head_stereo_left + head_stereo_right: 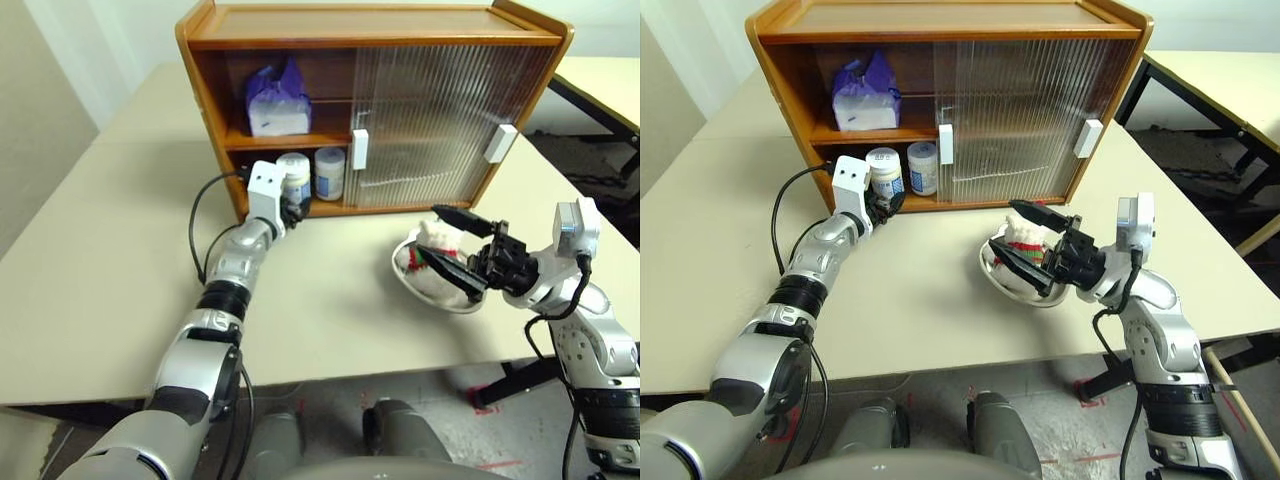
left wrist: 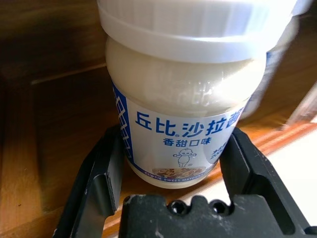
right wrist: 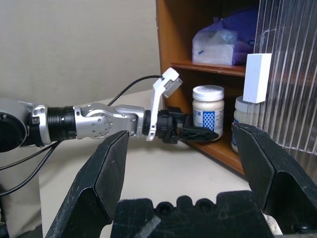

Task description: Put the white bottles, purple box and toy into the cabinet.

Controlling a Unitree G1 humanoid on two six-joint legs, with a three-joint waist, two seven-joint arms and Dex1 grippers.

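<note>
So the left hand is reaching into the open left side of the cabinet, right at the bottom compartment. One white bottle sits between its two black fingers in the left wrist view (label facing the camera, blue print on it). The fingers stand either side of the jar's lower half, very close to it, but I can't really tell if they're pressing on it or there's a sliver of gap, so clamped or just bracketing, can't say. The jar's base looks to be resting on the cabinet's bottom board near the front edge.

The second white bottle stands just beside the first, deeper toward the ribbed sliding door, also on the bottom level. The purple box is already up on the inner shelf directly above them, white tissue poking out.

The right hand hangs over the tabletop in front of the cabinet's closed right half, fingers spread wide apart with nothing between them. Just behind and under it is a shiny oval dish with the toy lying in it (white fluff and a bit of red-green stripe showing), so the toy is near that hand but untouched, and well apart from the left one.
</note>
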